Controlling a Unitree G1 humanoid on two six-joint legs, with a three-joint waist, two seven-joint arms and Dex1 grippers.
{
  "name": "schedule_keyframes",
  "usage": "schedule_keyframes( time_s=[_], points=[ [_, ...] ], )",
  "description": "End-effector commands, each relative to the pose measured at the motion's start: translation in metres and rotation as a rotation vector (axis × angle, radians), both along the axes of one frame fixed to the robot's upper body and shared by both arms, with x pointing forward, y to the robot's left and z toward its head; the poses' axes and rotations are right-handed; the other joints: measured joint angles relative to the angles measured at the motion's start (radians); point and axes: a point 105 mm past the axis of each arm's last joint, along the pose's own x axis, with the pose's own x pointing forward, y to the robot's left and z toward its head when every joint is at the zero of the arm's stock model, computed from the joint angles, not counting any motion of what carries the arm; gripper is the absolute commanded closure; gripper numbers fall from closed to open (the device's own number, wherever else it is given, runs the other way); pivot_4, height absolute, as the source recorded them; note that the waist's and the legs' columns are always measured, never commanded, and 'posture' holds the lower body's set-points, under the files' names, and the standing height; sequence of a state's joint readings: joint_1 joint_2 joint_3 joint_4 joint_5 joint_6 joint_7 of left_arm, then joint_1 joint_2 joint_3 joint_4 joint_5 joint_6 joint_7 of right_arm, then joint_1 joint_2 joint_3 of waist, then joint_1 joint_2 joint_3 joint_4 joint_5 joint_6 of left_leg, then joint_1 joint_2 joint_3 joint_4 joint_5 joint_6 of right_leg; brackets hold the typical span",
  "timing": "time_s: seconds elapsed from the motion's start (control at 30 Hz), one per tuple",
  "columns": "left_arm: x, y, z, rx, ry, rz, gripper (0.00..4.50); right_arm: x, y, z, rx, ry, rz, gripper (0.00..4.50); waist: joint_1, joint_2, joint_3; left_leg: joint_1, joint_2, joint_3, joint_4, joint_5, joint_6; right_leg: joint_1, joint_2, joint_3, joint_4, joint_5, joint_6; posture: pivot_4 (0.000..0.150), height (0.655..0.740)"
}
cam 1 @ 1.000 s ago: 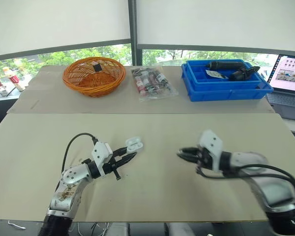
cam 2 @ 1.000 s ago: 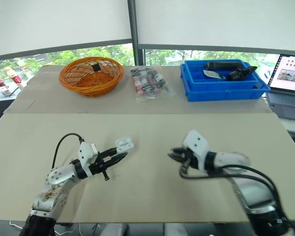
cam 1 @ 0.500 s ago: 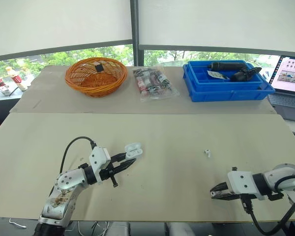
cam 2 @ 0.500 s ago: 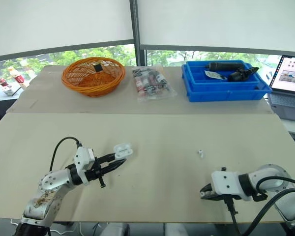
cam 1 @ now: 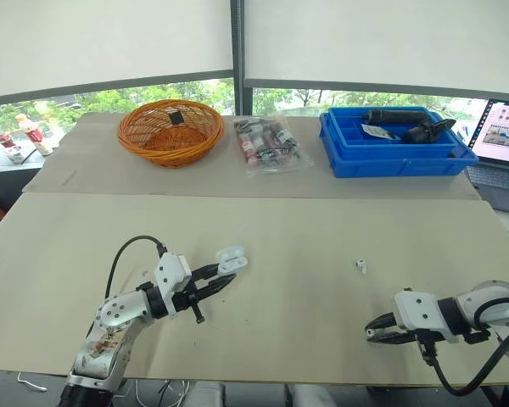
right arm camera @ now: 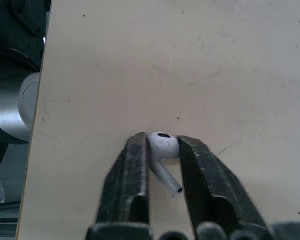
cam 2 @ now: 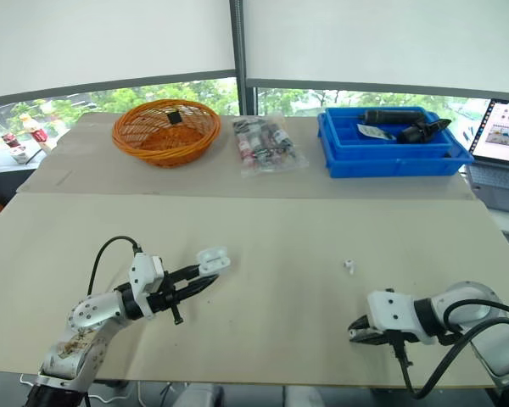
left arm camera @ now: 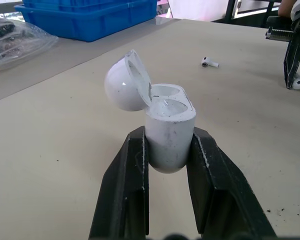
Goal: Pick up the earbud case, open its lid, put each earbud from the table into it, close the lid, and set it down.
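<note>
**Inspector:** State of the left gripper [left arm camera: 169,144]?

**Recorder:** Clamped on the white earbud case [left arm camera: 166,131], one finger on each side of its lower body. The lid [left arm camera: 124,86] is swung open (interior showing). It sits over the near left of the table [cam 1: 280,229].

**Inspector:** And the right gripper [right arm camera: 162,146]?

**Recorder:** Pinched on one white earbud [right arm camera: 163,143], head between the tips, low by the table's near right edge.

**Inspector:** The other earbud [cam 1: 359,266]?

**Recorder:** Lying loose on the table, right of centre, apart from both grippers.
</note>
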State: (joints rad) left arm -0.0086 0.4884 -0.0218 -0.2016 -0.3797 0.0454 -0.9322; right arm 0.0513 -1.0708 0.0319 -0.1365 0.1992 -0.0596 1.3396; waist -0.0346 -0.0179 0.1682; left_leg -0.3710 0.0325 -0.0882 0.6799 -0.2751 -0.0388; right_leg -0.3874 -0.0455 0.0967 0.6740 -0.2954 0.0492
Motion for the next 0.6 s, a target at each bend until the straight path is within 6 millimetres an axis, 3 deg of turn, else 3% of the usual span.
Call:
schedule_keyframes(
  time_s=[0.03, 0.2, 0.33, 0.5, 0.6],
  points=[
    [-0.003, -0.004, 0.008, -0.012, -0.031, -0.019, 3.96, 0.001, -0.001, 0.003, -0.006, -0.023, -0.028, 1.81, 0.0, 0.0, 0.0, 0.0, 0.0, 0.0, 0.0, 0.0, 0.0, 0.0, 0.0, 0.0, 0.0, 0.0, 0.0, 0.15, 0.694],
    [-0.001, -0.005, 0.007, -0.013, -0.027, -0.022, 3.96, 0.001, 0.009, 0.029, 0.033, -0.079, -0.056, 1.79, 0.006, 0.0, 0.0, 0.0, 0.0, 0.0, 0.0, 0.0, 0.0, 0.0, 0.0, 0.0, 0.0, 0.0, 0.0, 0.15, 0.694],
    [0.0, -0.005, 0.006, -0.012, -0.023, -0.024, 3.96, -0.004, 0.024, 0.05, -0.039, -0.133, -0.014, 1.79, 0.006, 0.001, 0.0, -0.001, 0.0, 0.0, 0.0, 0.0, 0.0, -0.001, 0.0, 0.0, 0.0, 0.0, 0.0, 0.15, 0.694],
    [-0.002, -0.009, 0.004, -0.014, -0.019, -0.033, 3.96, -0.011, 0.025, 0.041, -0.274, -0.125, 0.046, 1.79, 0.014, 0.001, 0.0, -0.001, 0.0, 0.0, -0.001, 0.0, 0.0, -0.001, 0.0, 0.0, -0.001, 0.0, 0.0, 0.15, 0.694],
    [-0.003, -0.01, 0.003, -0.013, -0.016, -0.037, 3.96, -0.006, 0.026, 0.036, -0.348, -0.136, 0.072, 1.79, 0.017, 0.001, 0.0, -0.001, 0.0, 0.0, -0.001, 0.0, 0.0, -0.001, 0.0, 0.0, -0.003, 0.0, 0.0, 0.15, 0.694]
  ],
)
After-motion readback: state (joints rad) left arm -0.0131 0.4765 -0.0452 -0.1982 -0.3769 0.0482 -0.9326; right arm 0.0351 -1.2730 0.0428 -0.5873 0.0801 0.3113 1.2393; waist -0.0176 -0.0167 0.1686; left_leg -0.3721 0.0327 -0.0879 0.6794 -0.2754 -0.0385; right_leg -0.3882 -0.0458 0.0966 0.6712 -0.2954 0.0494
